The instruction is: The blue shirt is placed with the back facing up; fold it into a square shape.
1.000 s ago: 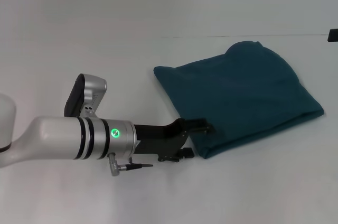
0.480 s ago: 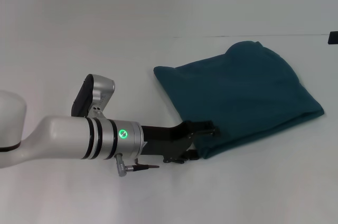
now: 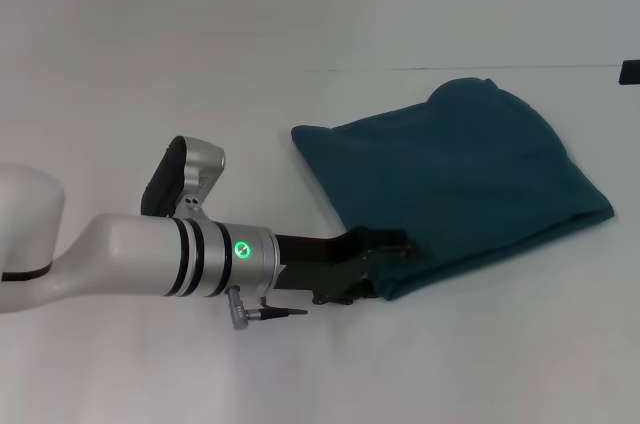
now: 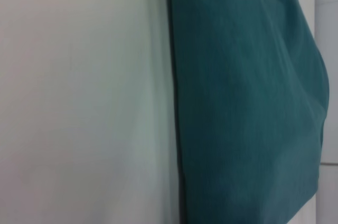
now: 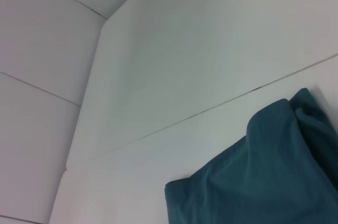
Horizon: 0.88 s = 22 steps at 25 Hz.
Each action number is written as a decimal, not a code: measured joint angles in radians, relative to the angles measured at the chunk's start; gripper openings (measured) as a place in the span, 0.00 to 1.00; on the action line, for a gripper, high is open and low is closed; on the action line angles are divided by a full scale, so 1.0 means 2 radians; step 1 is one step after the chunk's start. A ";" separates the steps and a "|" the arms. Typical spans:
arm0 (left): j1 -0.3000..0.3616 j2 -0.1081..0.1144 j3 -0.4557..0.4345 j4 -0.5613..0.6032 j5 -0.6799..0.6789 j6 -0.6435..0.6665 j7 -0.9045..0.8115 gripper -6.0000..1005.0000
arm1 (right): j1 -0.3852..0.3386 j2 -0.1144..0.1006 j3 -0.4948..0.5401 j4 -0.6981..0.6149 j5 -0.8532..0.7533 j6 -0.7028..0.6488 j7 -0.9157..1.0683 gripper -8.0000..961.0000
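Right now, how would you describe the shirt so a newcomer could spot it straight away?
On the white table, look to the robot's right of centre: the blue shirt lies there folded into a rough, tilted block. The left pincer sits at its near left corner. It is the only dark teal cloth in sight.

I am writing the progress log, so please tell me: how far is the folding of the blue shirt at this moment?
Mostly done, it seems. The blue shirt already lies folded into a compact, roughly four-sided bundle on the white table, though its far edge bulges. In hand: the left gripper is at the shirt's near corner. Left to do, probably: neatening the outline into a cleaner square. The right gripper is not in the head view.
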 joint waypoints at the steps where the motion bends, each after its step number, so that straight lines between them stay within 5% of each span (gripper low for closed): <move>1: -0.001 0.000 0.001 -0.001 0.000 0.000 0.002 0.87 | 0.000 0.000 0.000 0.000 0.000 0.000 0.000 0.83; 5: -0.002 0.000 0.001 0.000 -0.003 0.003 0.012 0.86 | 0.000 0.000 0.001 0.000 0.000 0.000 0.000 0.83; 11: -0.001 0.000 0.001 0.001 -0.004 0.005 0.012 0.68 | -0.001 0.000 0.003 0.001 0.001 -0.001 0.000 0.83; 14: -0.002 0.000 0.001 0.002 -0.004 0.006 0.012 0.44 | -0.001 -0.001 0.004 0.001 0.001 -0.001 0.000 0.83; 22: -0.001 0.000 0.000 0.003 -0.005 0.012 0.013 0.25 | -0.002 -0.001 0.006 0.001 0.001 -0.002 0.000 0.83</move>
